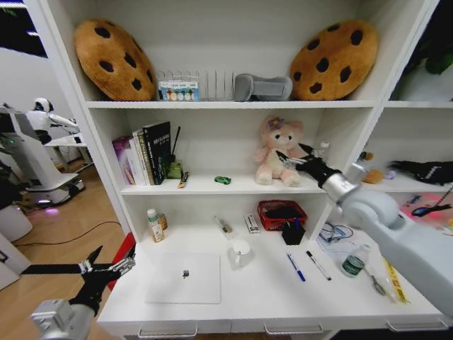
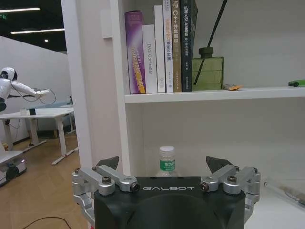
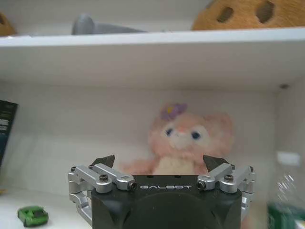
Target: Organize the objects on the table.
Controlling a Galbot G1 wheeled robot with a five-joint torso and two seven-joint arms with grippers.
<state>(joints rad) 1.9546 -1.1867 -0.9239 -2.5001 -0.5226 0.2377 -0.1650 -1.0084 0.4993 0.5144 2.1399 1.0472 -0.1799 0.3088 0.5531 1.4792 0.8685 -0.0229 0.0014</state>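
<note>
Two arms: both raised before the white shelving, neither holding anything.
Table (image 1: 269,301): long white top with silver-handled drawers along its front edge, joined to the shelves behind.
Laptop (image 1: 184,278): silver, lid closed, lying flat on the left half of the table.
Right gripper (image 1: 291,160): up at the middle shelf, just in front of the pink plush (image 1: 280,150) — jaws spread wide and empty; the right wrist view looks straight at the plush (image 3: 183,138).
Left gripper (image 1: 107,268): off the table's left front corner, jaws wide apart with nothing between them, facing the white-capped bottle (image 2: 167,161) that stands at the back left of the table (image 1: 153,225).
Red basket (image 1: 282,213): at the back of the table, right of centre.
Pens: a blue pen (image 1: 296,267) and a black pen (image 1: 318,265) lie side by side, a little apart, right of the laptop.
Clear bottle (image 1: 354,261): green-labelled, near the right arm — well right of the pens.
Toy car (image 1: 223,180): tiny, green, on the middle shelf left of the plush; also low in the right wrist view (image 3: 33,215).
</note>
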